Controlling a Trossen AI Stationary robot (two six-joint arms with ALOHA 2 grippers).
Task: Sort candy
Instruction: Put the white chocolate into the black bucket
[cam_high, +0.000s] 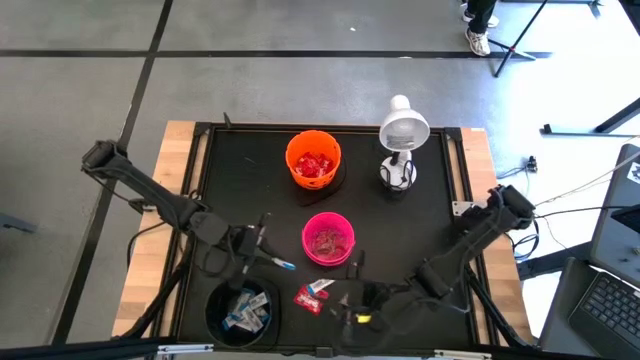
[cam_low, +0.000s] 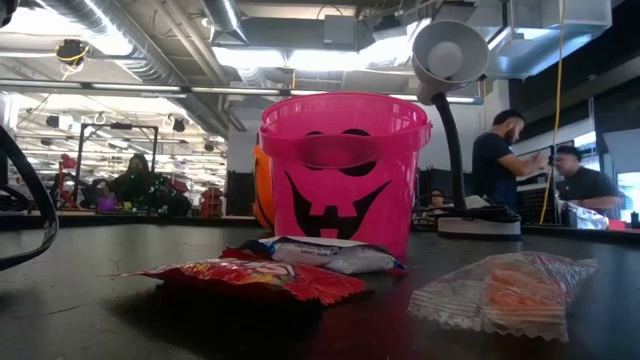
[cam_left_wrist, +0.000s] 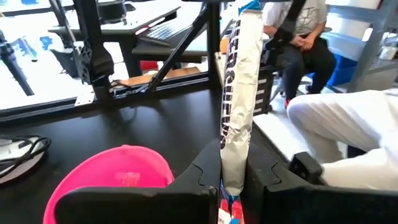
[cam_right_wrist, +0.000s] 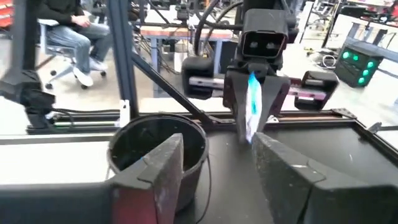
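Your left end effector pinches a blue-and-white candy by its tail between pink bowl and black bowl; it could slip short. Right end effector hangs wide.

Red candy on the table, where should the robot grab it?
Pinch the red candy across its puffy middle, coming straight down. It lies flat and long on the table, so the short width fits between fingers. The open right gripper is nearest. Avoid the white candy beside it.
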